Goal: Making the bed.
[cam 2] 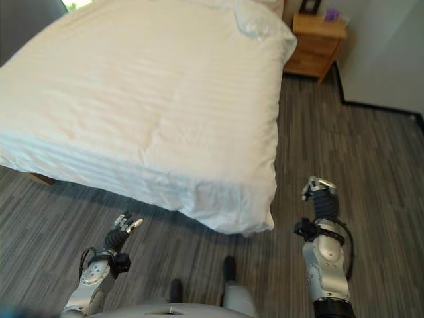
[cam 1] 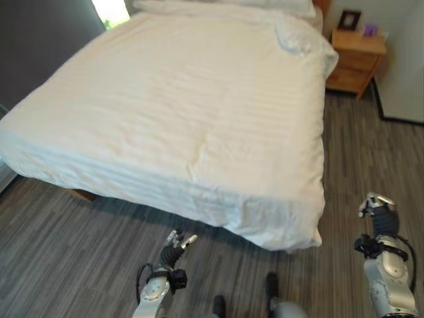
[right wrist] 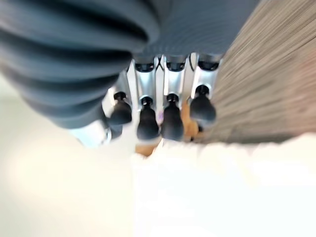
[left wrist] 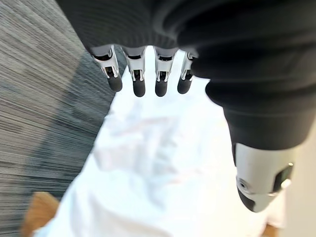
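Note:
A white striped duvet (cam 1: pixel 185 106) lies spread flat over the bed and hangs down its near side and foot corner (cam 1: pixel 291 225). White pillows (cam 1: pixel 225 6) sit at the far head end, and one (cam 1: pixel 298 33) bulges near the right edge. My left hand (cam 1: pixel 175 246) hovers low over the floor in front of the bed's near side, with straight fingers (left wrist: pixel 139 81) holding nothing. To the right of the foot corner, my right hand (cam 1: pixel 379 211) is raised, its fingers (right wrist: pixel 148 123) relaxed and empty. Neither hand touches the duvet.
A wooden nightstand (cam 1: pixel 356 58) with a picture frame and a small purple object stands at the far right by a pale wall. Grey wood-plank floor (cam 1: pixel 79 252) runs around the bed. A wooden bed leg (cam 1: pixel 83 194) shows under the near left side.

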Robot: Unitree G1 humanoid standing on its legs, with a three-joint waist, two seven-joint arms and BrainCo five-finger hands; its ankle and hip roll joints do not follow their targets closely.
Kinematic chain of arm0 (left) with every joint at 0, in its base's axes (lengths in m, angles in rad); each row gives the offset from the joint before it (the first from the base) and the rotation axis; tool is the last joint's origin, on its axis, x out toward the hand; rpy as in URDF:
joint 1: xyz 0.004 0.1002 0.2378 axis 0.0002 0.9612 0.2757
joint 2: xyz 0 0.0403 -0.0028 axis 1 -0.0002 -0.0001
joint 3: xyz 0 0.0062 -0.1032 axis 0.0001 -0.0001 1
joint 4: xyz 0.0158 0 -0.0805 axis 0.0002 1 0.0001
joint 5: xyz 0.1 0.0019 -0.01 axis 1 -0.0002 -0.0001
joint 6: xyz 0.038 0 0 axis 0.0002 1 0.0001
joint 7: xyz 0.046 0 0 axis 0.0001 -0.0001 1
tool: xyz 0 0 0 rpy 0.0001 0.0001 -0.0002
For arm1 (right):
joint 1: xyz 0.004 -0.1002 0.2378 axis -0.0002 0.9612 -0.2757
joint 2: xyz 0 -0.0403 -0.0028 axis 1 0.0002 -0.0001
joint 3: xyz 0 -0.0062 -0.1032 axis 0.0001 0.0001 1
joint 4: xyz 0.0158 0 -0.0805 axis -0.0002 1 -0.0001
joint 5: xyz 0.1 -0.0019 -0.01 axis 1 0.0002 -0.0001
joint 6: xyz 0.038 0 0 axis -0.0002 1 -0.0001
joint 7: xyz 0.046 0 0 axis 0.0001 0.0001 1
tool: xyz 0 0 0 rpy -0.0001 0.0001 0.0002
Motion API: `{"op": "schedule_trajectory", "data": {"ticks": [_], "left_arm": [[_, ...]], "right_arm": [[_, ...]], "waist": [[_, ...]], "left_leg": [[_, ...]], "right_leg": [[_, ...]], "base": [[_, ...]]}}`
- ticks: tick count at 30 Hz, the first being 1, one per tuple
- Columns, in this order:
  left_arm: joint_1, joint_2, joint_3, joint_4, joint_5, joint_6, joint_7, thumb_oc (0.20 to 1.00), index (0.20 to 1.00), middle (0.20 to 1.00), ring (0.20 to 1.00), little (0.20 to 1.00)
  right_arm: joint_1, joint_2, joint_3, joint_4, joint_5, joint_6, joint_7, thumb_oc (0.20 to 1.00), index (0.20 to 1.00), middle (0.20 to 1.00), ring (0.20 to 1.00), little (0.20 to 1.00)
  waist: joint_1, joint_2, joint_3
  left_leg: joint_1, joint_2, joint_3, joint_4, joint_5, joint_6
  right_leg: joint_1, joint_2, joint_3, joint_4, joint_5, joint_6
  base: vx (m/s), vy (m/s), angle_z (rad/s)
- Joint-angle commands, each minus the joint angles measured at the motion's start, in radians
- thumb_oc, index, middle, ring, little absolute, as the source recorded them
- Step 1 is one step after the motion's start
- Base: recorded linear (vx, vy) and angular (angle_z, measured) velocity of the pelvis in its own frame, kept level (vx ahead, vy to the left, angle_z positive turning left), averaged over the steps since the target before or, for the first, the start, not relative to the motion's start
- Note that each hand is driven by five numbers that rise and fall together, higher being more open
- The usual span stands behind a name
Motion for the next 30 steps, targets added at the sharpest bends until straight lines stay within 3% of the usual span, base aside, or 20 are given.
{"op": "schedule_trajectory", "data": {"ticks": [1, 5, 12, 15, 18, 19, 20, 23, 25, 26, 27, 30], "left_arm": [[-0.055, 0.03, 0.05, -0.048, 0.004, -0.04, 0.015, 1.0, 1.0, 1.0, 1.0, 1.0], [-0.049, 0.022, 0.052, -0.086, 0.016, -0.042, 0.019, 1.0, 1.0, 1.0, 1.0, 1.0], [-0.02, 0.01, 0.064, -0.107, 0.019, -0.047, 0.02, 1.0, 1.0, 1.0, 1.0, 1.0], [-0.011, 0.014, 0.068, -0.109, 0.023, -0.048, 0.022, 1.0, 1.0, 1.0, 1.0, 1.0], [-0.032, 0.028, 0.078, -0.101, 0.021, -0.055, 0.032, 1.0, 1.0, 1.0, 1.0, 1.0], [-0.045, 0.046, 0.089, -0.115, 0.026, -0.056, 0.045, 1.0, 1.0, 1.0, 1.0, 1.0], [-0.049, 0.051, 0.089, -0.113, 0.033, -0.056, 0.046, 1.0, 1.0, 1.0, 1.0, 1.0], [-0.079, 0.067, 0.081, -0.096, 0.029, -0.062, 0.047, 1.0, 1.0, 1.0, 1.0, 1.0], [-0.086, 0.073, 0.07, -0.095, 0.024, -0.065, 0.043, 1.0, 1.0, 1.0, 1.0, 1.0], [-0.086, 0.073, 0.07, -0.095, 0.024, -0.065, 0.043, 1.0, 1.0, 1.0, 1.0, 1.0], [-0.086, 0.077, 0.063, -0.095, 0.021, -0.063, 0.048, 1.0, 1.0, 1.0, 1.0, 1.0], [-0.091, 0.08, 0.073, -0.088, 0.002, -0.069, 0.056, 1.0, 1.0, 1.0, 1.0, 1.0]], "right_arm": [[0.018, 0.025, 0.025, 0.004, 0.005, -0.014, 0.083, 1.0, 1.0, 1.0, 1.0, 1.0], [0.041, 0.066, 0.102, 0.019, 0.012, 0.01, 0.116, 1.0, 1.0, 1.0, 1.0, 1.0], [0.091, 0.081, 0.088, -0.006, 0.027, 0.019, 0.124, 1.0, 1.0, 1.0, 1.0, 1.0], [0.097, 0.083, 0.065, -0.006, 0.028, 0.009, 0.108, 1.0, 1.0, 1.0, 1.0, 1.0], [0.076, 0.093, 0.046, 0.005, 0.027, -0.003, 0.083, 1.0, 1.0, 1.0, 1.0, 1.0], [0.047, 0.103, 0.054, 0.018, 0.021, -0.006, 0.055, 1.0, 1.0, 1.0, 1.0, 1.0], [0.04, 0.113, 0.066, 0.02, 0.02, -0.004, 0.05, 1.0, 1.0, 1.0, 1.0, 1.0], [0.049, 0.123, 0.079, 0.007, 0.005, 0.005, 0.056, 1.0, 1.0, 1.0, 1.0, 1.0], [0.052, 0.115, 0.08, -0.004, -0.021, 0.01, 0.047, 1.0, 1.0, 1.0, 1.0, 1.0], [0.052, 0.115, 0.08, -0.004, -0.021, 0.01, 0.047, 1.0, 1.0, 1.0, 1.0, 1.0], [0.025, 0.115, 0.098, -0.008, -0.019, 0.011, 0.035, 1.0, 1.0, 1.0, 1.0, 1.0], [0.0, 0.082, 0.124, -0.037, -0.044, 0.013, 0.045, 1.0, 1.0, 1.0, 1.0, 1.0]], "waist": [[0.005, -0.011, 0.016], [0.014, -0.011, -0.016], [0.009, -0.013, -0.031], [0.004, -0.019, -0.012], [0.001, -0.026, 0.048], [0.036, -0.004, 0.078], [0.036, 0.008, 0.078], [0.027, 0.01, 0.077], [0.027, 0.008, 0.061], [0.027, 0.008, 0.061], [0.039, 0.001, 0.032], [0.053, -0.005, 0.018]], "left_leg": [[-0.026, -0.028, -0.046, 0.01, 0.032, 0.008], [0.003, -0.031, -0.051, 0.01, 0.025, 0.012], [0.019, -0.035, -0.047, 0.01, 0.016, 0.018], [0.004, -0.032, -0.035, 0.01, 0.023, 0.019], [-0.051, -0.013, 0.005, 0.01, 0.038, 0.024], [-0.069, 0.025, 0.054, 0.01, 0.04, 0.015], [-0.069, 0.043, 0.067, 0.01, 0.044, 0.007], [-0.062, 0.07, 0.065, 0.01, 0.055, -0.01], [-0.068, 0.087, 0.061, 0.01, 0.069, -0.028], [-0.068, 0.087, 0.061, 0.01, 0.069, -0.028], [-0.079, 0.125, 0.079, 0.01, 0.09, -0.059], [-0.089, 0.186, 0.099, 0.01, 0.128, -0.109]], "right_leg": [[0.119, -0.007, 0.014, 0.046, -0.114, 0.012], [0.149, -0.012, 0.003, 0.049, -0.123, 0.012], [0.16, -0.018, 0.007, 0.051, -0.12, 0.015], [0.131, -0.015, 0.02, 0.055, -0.104, 0.021], [0.014, -0.004, 0.038, 0.122, -0.065, 0.042], [-0.026, -0.084, -0.113, 0.19, -0.061, 0.06], [-0.018, -0.125, -0.148, 0.203, -0.059, 0.057], [0.012, -0.208, -0.097, 0.242, -0.017, 0.06], [0.042, -0.279, -0.073, 0.244, 0.044, 0.077], [0.042, -0.279, -0.073, 0.244, 0.044, 0.077], [0.092, -0.35, -0.079, 0.208, 0.094, 0.11], [0.11, -0.315, -0.092, 0.172, 0.003, 0.129]], "base": [[0.0, 0.0, 0.0], [0.01, 0.018, 0.04], [0.0, 0.023, 0.03], [-0.14, 0.023, -0.1], [-0.3, 0.002, -0.58], [-0.22, -0.06, -1.61], [-0.16, -0.097, -1.83], [-0.02, -0.18, -0.6], [0.0, -0.209, 0.14], [-0.02, -0.41, 0.19], [-0.05, -0.455, 0.03], [-0.09, -0.451, -0.2]]}}
